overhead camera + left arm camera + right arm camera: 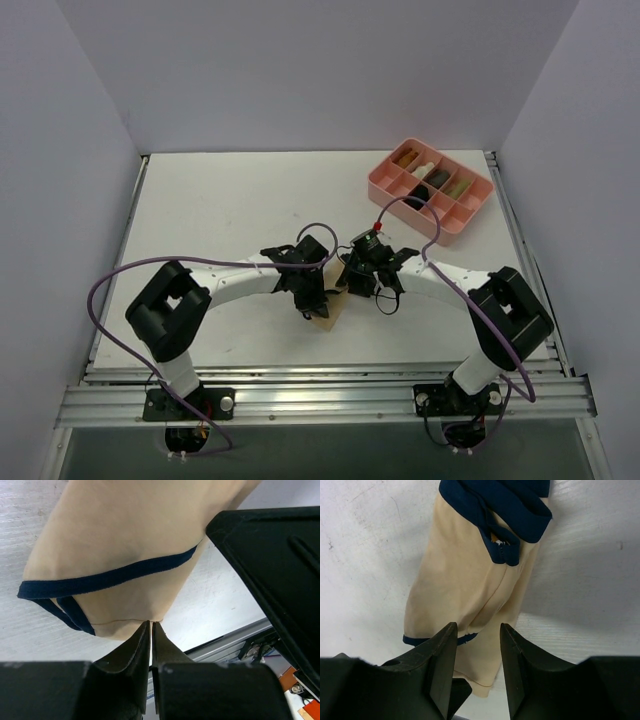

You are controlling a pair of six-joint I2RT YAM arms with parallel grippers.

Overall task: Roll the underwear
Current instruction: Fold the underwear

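The underwear lies on the white surface near its front edge, about in the middle between the two arm bases. From the top camera only a small tan corner of it shows, because both wrists hang over it.

The left gripper has its jaws pressed together, and they pinch the lower edge of the underwear just at the tips. From there the tan cloth spreads away, with the dark blue trim running across it and folding back at the left corner. A black part of the other arm fills the right side of this view.

The right gripper has its jaws spread and grips nothing. The underwear lies folded and bunched on the surface in front of them, and its near end reaches into the gap between the two fingers. I cannot tell if the fingers touch the cloth. At the far end the wide dark blue band is folded over.

The pink divided tray stands at the far right of the surface, well apart from the underwear, with small dark and light pieces in some compartments
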